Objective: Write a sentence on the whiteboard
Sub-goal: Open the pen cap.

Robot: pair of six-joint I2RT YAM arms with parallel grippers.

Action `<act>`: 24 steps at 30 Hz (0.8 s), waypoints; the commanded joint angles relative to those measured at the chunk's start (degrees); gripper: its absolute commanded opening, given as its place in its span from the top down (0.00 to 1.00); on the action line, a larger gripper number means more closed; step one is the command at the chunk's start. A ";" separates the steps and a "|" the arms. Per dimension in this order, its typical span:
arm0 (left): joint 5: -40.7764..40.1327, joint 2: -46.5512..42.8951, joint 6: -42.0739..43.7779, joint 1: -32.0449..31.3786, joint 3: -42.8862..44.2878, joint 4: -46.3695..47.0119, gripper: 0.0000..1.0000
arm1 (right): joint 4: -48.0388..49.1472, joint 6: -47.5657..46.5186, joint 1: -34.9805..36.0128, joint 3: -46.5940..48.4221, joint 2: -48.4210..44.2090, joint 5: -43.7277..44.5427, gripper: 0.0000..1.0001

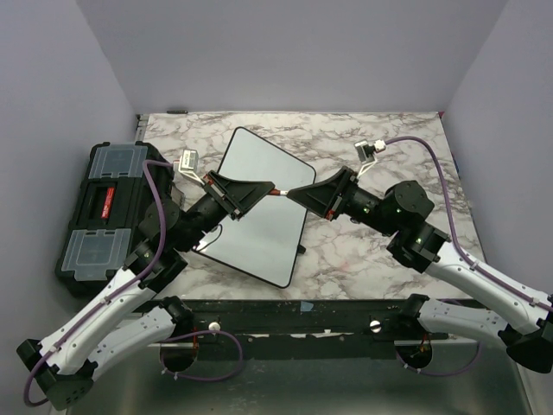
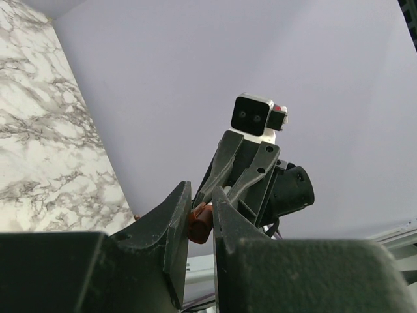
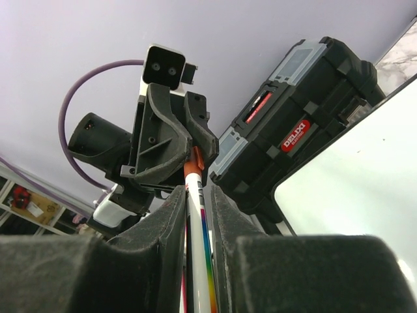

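The whiteboard (image 1: 259, 216) lies flat on the marble table, tilted, with a thin black frame. No sentence shows on its white face. Above the board my two grippers meet tip to tip. A marker (image 1: 278, 193) hangs level between them. My left gripper (image 1: 257, 192) is shut on its red cap (image 2: 199, 222). My right gripper (image 1: 300, 195) is part open around the white, rainbow-striped barrel (image 3: 199, 241). In the right wrist view the cap (image 3: 193, 166) sits inside the left arm's jaws, and a corner of the whiteboard (image 3: 355, 189) shows on the right.
A black toolbox (image 1: 104, 203) with clear lid compartments stands left of the board, close to my left arm. The marble tabletop (image 1: 371, 259) stretches to the right. Lilac walls close in the back and both sides.
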 commanded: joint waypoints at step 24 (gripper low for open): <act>-4.25 -1.30 5.27 1.67 0.98 -8.78 1.00 | -8.74 -3.12 0.39 -2.13 -9.61 8.91 0.99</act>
